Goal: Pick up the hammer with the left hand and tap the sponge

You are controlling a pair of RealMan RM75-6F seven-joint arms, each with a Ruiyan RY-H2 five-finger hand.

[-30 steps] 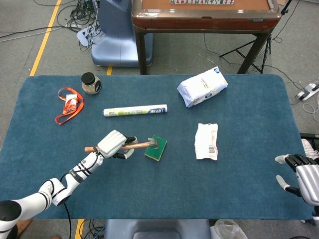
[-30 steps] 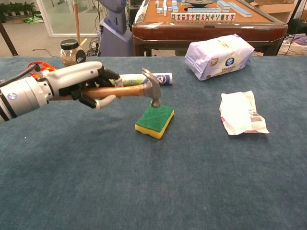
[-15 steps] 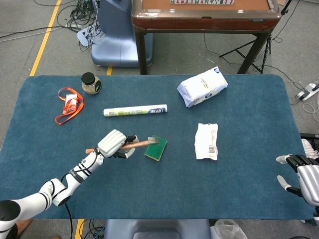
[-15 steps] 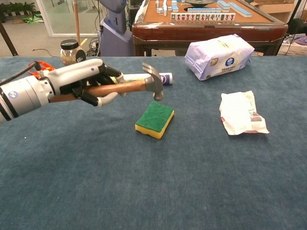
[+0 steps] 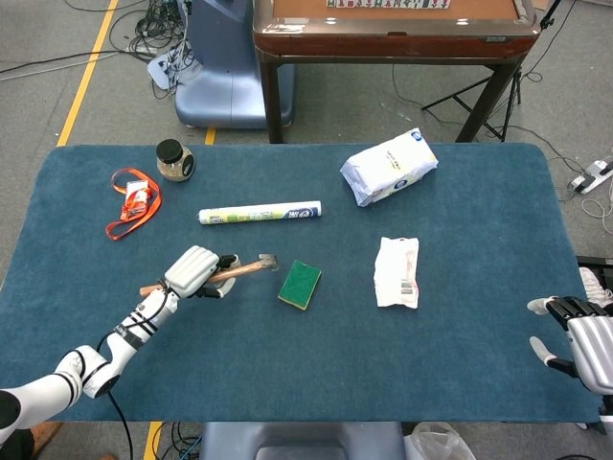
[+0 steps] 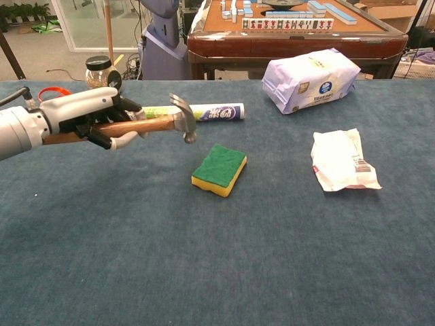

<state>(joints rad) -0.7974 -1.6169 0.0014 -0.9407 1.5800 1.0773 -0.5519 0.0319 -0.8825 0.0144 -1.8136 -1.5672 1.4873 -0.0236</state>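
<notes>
My left hand (image 6: 85,115) gripping hammer (image 6: 146,124) aloft, head left of sponge (image 6: 219,169), apart. Pickup done; tap unconfirmed. Right hand (image 5: 582,335) idling, empty.

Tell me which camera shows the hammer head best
The chest view. There the hammer shows side-on, its metal head clear of the sponge, its handle held by the left hand. The head view shows the hammer from above, small, its head only a pale speck.

Blue carpeted table (image 5: 479,383); grey floor (image 5: 57,57), brown mahjong table (image 5: 393,38) behind
</notes>
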